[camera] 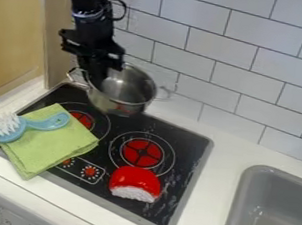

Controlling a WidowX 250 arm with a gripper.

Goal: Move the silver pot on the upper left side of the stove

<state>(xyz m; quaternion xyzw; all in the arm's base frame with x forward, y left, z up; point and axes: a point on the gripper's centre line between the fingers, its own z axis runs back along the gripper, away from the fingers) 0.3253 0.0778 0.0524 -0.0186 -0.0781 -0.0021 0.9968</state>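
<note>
On the stove's L side, you've got a green cloth w/ a blue scrub brush on top, partly covering the L burner; red-and-white toy nr the R burner. Silver pot's at the back, nr the tiled wall. Your gripper's at its L rim; it's closed on the rim, gripping the pot.

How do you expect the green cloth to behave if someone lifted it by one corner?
The green cloth would probably go limp and sag, since it lies flat across the stove's edge. It looks thin, so likely light for its spread. The blue brush on top might well slide off, as it merely rests there.
</note>
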